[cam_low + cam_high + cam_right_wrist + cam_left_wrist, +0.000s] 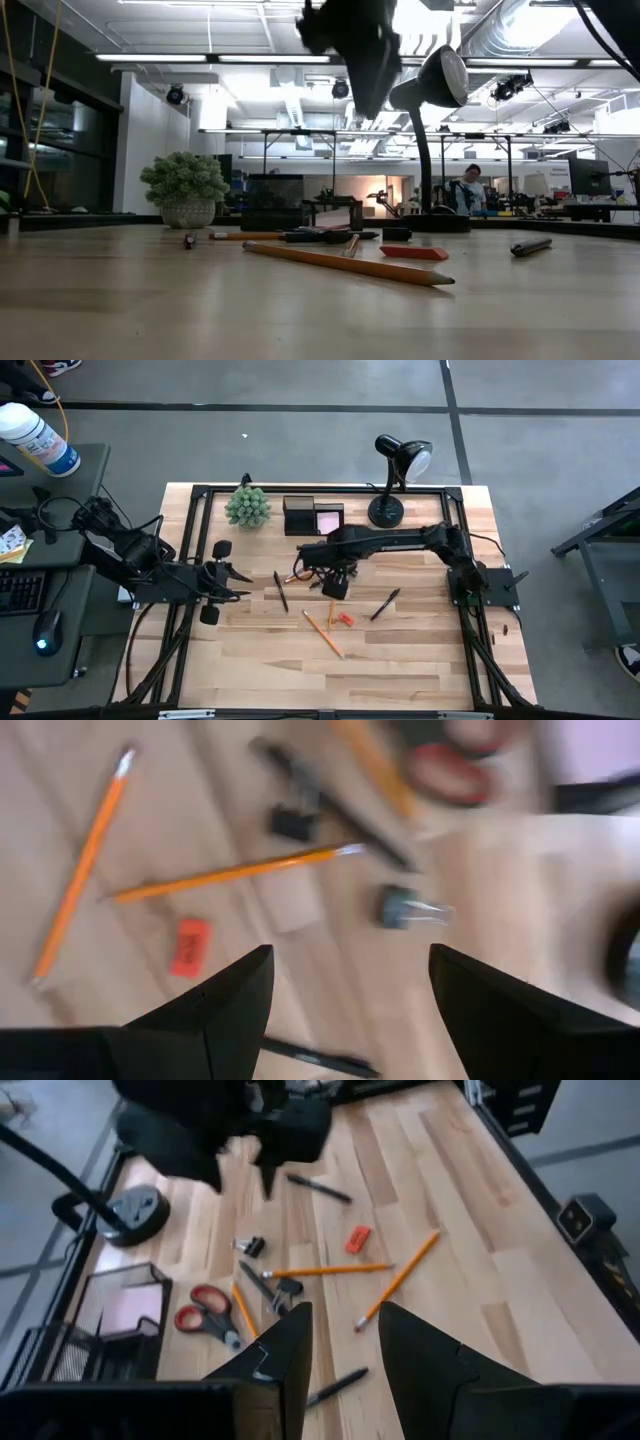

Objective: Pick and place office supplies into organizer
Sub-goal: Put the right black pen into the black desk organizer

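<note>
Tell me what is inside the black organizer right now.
The organizer holds a pink sticky-note pad in one compartment. Its mesh walls hide the bottoms of the other compartments, so I cannot tell whether anything else is inside.

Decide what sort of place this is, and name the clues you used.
Probably a robotics lab or workshop: a wooden table with two mounted robot arms, a large open room with ceiling lights and exposed ducts, and a person at benches behind.

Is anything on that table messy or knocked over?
Nothing looks knocked over or broken. The supplies just lie scattered at odd angles mid-table: pencils, scissors, a red eraser, pens. The organizer stands upright beside the plant.
</note>
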`<state>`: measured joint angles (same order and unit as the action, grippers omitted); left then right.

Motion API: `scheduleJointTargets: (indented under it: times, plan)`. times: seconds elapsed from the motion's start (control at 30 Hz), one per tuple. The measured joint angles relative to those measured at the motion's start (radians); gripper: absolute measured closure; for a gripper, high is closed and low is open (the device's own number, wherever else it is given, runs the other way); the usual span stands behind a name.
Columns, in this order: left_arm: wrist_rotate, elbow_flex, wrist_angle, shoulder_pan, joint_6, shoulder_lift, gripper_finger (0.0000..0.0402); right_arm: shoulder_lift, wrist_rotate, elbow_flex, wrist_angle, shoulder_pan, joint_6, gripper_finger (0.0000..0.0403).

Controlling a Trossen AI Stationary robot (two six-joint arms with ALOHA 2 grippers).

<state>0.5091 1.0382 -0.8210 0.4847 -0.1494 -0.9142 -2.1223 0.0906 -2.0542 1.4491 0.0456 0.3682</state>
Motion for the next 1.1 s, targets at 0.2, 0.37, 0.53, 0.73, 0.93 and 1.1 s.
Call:
scheduleJointTargets:
  times: [0.2, 0.37, 0.53, 0.73, 0.93, 1.1]
  plan:
    - [-0.008, 0.0, -0.104, 0.0, -0.049, 0.0, 0.0296, 0.0, -0.118, 0.177, -0.13, 0.035, -0.1, 0.0147]
    - [-0.025, 0.0, -0.215, 0.0, -0.068, 0.0, 0.0296, 0.016, -0.149, 0.28, -0.143, 0.038, -0.126, 0.0171]
    - [-0.007, 0.0, -0.315, 0.0, -0.066, 0.0, 0.0296, 0.135, -0.244, 0.382, -0.14, 0.033, -0.073, 0.0202]
    - [0.063, 0.0, -0.329, 0.0, -0.055, 0.0, 0.0296, 0.359, -0.275, 0.544, -0.13, 0.031, 0.132, 0.0228]
    - [0.112, 0.0, -0.318, 0.0, -0.057, 0.0, 0.0296, 0.52, -0.233, 0.734, -0.182, 0.05, 0.588, 0.024]
    - [0.157, 0.0, -0.312, 0.0, -0.057, 0.0, 0.0295, 0.574, -0.186, 0.86, -0.278, 0.088, 1.11, 0.025]
